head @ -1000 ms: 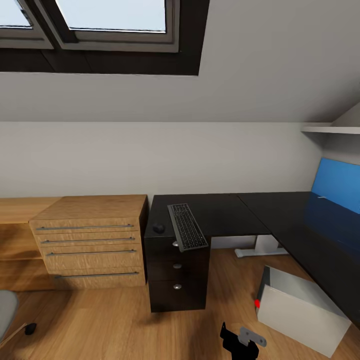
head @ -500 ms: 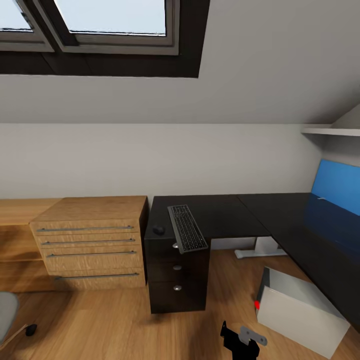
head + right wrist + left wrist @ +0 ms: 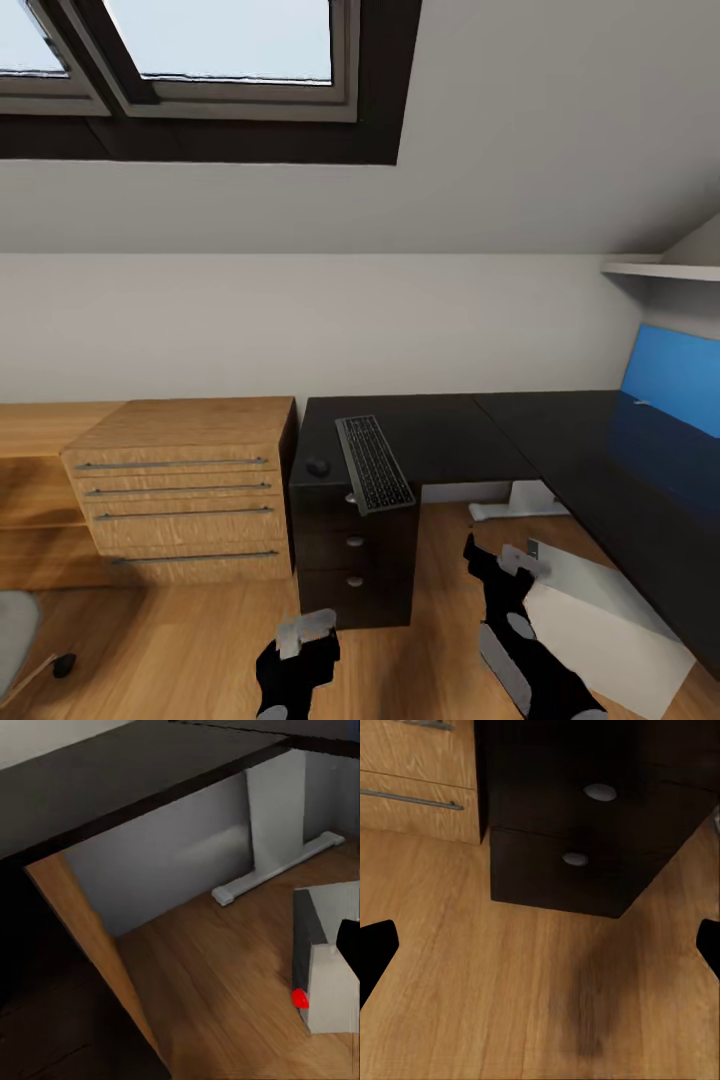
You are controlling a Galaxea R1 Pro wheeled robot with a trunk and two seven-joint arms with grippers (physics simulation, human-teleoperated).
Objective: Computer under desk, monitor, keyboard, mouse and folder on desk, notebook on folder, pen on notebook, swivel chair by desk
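The black L-shaped desk point(image 3: 450, 425) stands against the pale wall, with a light wood drawer unit point(image 3: 180, 490) touching its left end. The keyboard point(image 3: 373, 462) lies near the desk's left end, its near end overhanging the front edge. The mouse point(image 3: 317, 466) sits just beside it, toward the left edge. The computer point(image 3: 600, 625) rests on the plank floor by the desk's right wing, tilted, partly out from under the desk, its red light visible in the right wrist view. A sliver of the swivel chair point(image 3: 15, 630) shows at the far left. The left pincer point(image 3: 300, 640) hangs over the floor before the desk drawers, fingers spread wide and empty. The right pincer point(image 3: 505, 565) is raised near the computer; its opening I cannot tell.
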